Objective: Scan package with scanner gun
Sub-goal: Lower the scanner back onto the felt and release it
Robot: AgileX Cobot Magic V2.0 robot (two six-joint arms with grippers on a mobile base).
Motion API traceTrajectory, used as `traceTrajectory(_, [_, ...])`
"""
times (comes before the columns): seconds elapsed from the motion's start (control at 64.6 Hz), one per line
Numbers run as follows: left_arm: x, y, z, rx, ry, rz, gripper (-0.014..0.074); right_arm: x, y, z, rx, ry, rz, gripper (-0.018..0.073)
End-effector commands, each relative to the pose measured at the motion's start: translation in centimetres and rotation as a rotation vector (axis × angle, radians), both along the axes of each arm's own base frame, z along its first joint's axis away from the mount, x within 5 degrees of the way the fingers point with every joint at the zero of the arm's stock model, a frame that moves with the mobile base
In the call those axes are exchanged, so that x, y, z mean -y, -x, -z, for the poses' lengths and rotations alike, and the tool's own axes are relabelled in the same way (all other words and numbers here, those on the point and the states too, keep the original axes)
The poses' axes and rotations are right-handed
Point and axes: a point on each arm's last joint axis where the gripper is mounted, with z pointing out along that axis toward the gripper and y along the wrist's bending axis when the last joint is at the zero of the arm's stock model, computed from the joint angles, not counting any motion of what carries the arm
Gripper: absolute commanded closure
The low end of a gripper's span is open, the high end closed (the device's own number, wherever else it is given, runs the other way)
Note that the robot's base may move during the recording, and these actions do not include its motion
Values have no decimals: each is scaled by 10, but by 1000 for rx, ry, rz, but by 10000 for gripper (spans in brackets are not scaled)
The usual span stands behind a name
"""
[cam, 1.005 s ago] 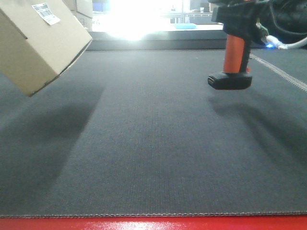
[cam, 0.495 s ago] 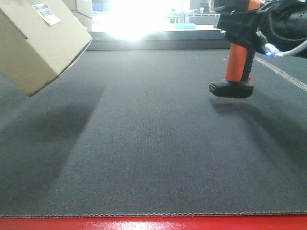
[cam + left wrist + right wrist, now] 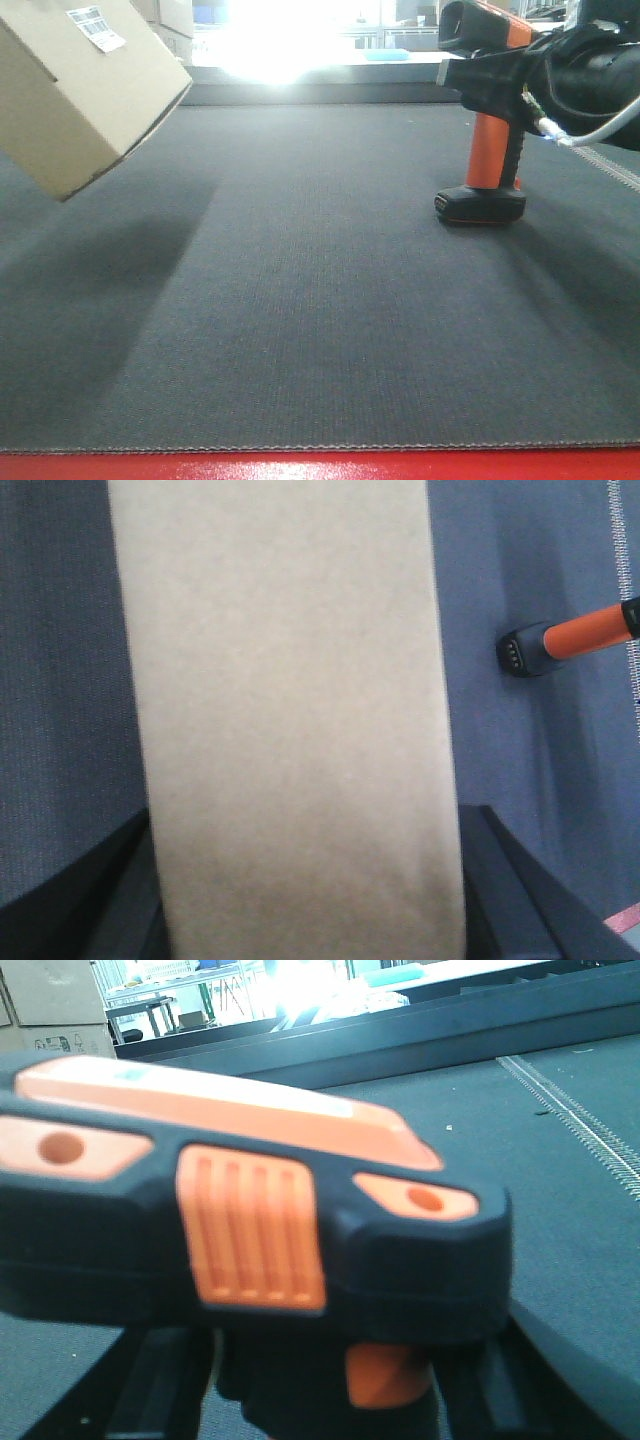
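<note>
Package (image 3: pixel 75 100): aloft at far left, tilted, clamped in left gripper (image 3: pixel 305 815).
Scanner gun (image 3: pixel 490 150): upright at right, base at mat (image 3: pixel 320 300), head pinched by right gripper (image 3: pixel 330 1375).
Line of aim: nose leftward; label (image 3: pixel 97 27) well apart, up-left.

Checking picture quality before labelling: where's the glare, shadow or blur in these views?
Front view: glare blows out the top centre; the package casts a soft shadow on the mat. Right wrist view: the scanner fills the frame, out of focus. Left wrist view: the package is close, soft and featureless.
</note>
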Motion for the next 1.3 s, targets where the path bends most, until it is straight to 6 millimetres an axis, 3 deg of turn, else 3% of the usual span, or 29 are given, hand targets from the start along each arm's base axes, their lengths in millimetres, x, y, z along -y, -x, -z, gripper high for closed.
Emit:
traceTrajectory(0.0, [1, 3, -6, 25, 11, 2, 708, -1, -1, -6, 43, 6, -1, 720])
traceTrajectory(0.124, [1, 3, -6, 25, 11, 2, 708, -3, -1, -6, 36, 19, -28, 720])
traceTrajectory(0.201, [1, 3, -6, 25, 11, 2, 708, -4, -1, -4, 8, 21, -43, 652])
traceTrajectory(0.278, [1, 3, -6, 25, 11, 2, 708, -6, 0, -1, -22, 24, -60, 491])
traceTrajectory(0.433, [1, 3, -6, 25, 11, 2, 708, -7, 0, 1, -47, 29, -79, 62])
traceTrajectory(0.495, [1, 3, -6, 25, 11, 2, 708, -8, 0, 2, -60, 31, -83, -17])
traceTrajectory(0.727, [2, 3, -6, 25, 14, 2, 708, -9, 2, 3, -112, 93, -110, -9])
traceTrajectory(1.005, [2, 3, -6, 26, 18, 2, 708, -8, 8, -13, -116, 104, -133, -9])
traceTrajectory(1.284, [2, 3, -6, 26, 18, 2, 708, -10, 15, -15, -184, 100, -168, -9])
